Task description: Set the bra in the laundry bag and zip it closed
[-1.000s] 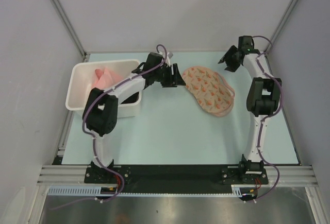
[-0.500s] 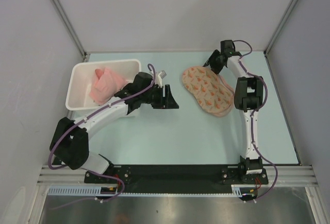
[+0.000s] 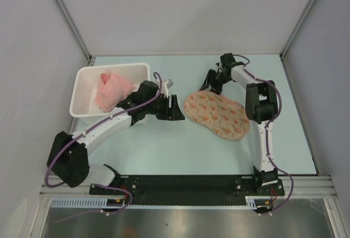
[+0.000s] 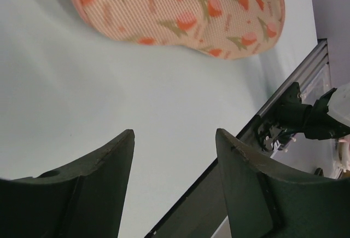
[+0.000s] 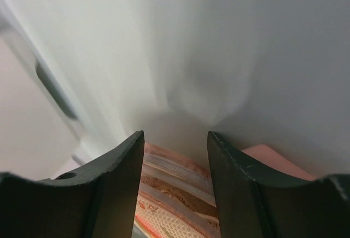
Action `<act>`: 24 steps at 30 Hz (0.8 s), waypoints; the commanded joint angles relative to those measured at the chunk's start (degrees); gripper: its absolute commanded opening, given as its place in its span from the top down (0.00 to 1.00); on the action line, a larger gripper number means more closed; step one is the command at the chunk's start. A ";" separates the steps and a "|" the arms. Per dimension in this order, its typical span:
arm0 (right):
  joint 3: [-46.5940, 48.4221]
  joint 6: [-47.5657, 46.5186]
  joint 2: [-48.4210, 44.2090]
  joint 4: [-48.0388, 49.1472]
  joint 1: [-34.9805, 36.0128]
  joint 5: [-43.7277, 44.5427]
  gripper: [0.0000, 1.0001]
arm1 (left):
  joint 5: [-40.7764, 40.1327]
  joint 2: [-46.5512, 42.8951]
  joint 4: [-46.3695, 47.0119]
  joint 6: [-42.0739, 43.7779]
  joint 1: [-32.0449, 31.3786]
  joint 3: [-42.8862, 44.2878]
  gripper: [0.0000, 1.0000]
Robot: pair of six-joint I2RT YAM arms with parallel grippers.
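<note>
A: The overhead view is bright and even, with only soft shadows on the table [image 3: 164, 150].
B: The right wrist view is smeared with motion blur; the left wrist view shows the laundry bag [image 4: 180, 8] crisp.

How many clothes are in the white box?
1 showing: a pink cloth lying in the white bin, toward its right side. The left arm covers the bin's near right corner, so more may be hidden there.

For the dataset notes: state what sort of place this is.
Probably a robotics lab test cell, not a home: plain grey walls enclose a pale table, the left arm and right arm are bolted to a metal rail, and a laundry bag and white bin are staged as props.
</note>
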 commanded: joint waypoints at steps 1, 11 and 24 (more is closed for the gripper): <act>-6.66 -5.97 -9.16 -4.85 1.39 -6.25 0.45 | -1.95 -7.67 0.13 2.41 -1.44 -5.34 0.34; -10.26 -12.93 -27.00 -15.23 -0.81 10.51 0.34 | -5.99 -9.64 3.83 -0.68 -6.81 -11.35 0.23; -43.05 -11.07 -56.80 -11.62 -13.64 21.22 0.30 | 3.59 17.23 -4.07 5.65 1.54 11.84 0.28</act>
